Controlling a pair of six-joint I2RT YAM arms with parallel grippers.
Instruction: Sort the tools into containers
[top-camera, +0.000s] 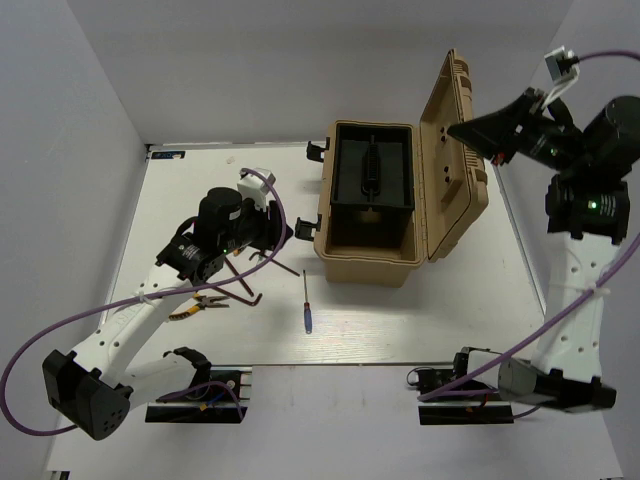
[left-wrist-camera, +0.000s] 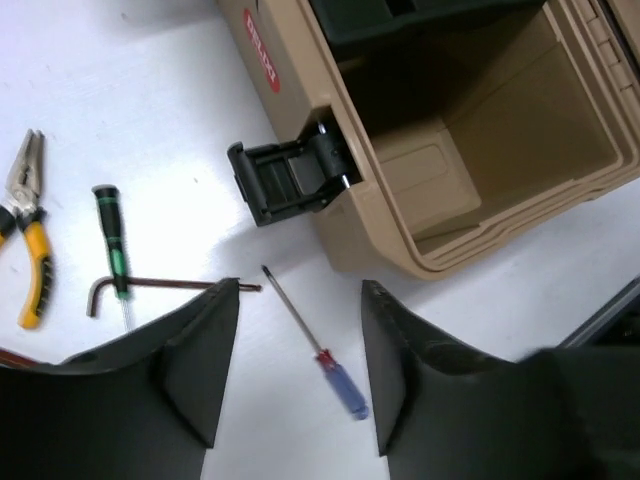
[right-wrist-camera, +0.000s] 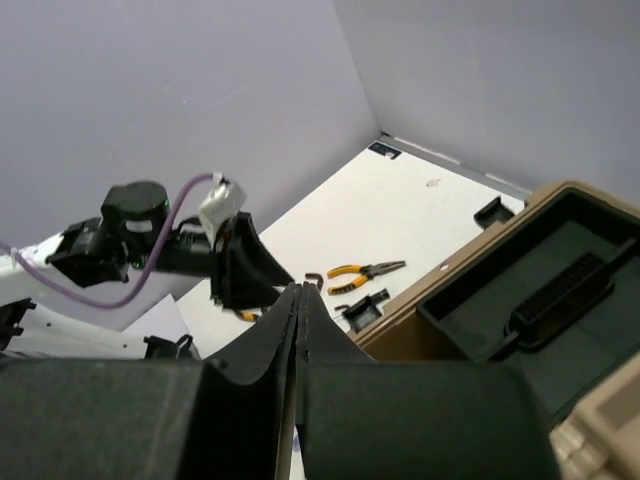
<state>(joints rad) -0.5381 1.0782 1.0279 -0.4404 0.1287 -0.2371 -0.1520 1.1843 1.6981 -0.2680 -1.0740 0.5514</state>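
- Over the white table (top-camera: 420, 320), seen from above, the tan toolbox (top-camera: 365, 255) stands open. Its lid (top-camera: 455, 150) leans back to the right, and the black inner tray (top-camera: 372, 165) sits in the far part, so the near well is free for tools.
- The left gripper (top-camera: 272, 237) hangs well above the table just left of the box. The blue-handled screwdriver (top-camera: 307, 308) lies loose near the box's front. The right gripper (top-camera: 468, 130) is raised beside the lid, probably to stay clear.
- On the left wrist view, the fingers (left-wrist-camera: 200, 350) stand apart, clamping nothing. The screwdriver lies on the table in their gap.
- Further left lie yellow-handled pliers (left-wrist-camera: 28, 235) and a green-handled screwdriver (left-wrist-camera: 110, 235) crossing an L-shaped rod (left-wrist-camera: 170, 285). The box's latch (left-wrist-camera: 285, 180) hangs undone.
- From the right wrist view, high above the tray, the right fingers press together on nothing visible.
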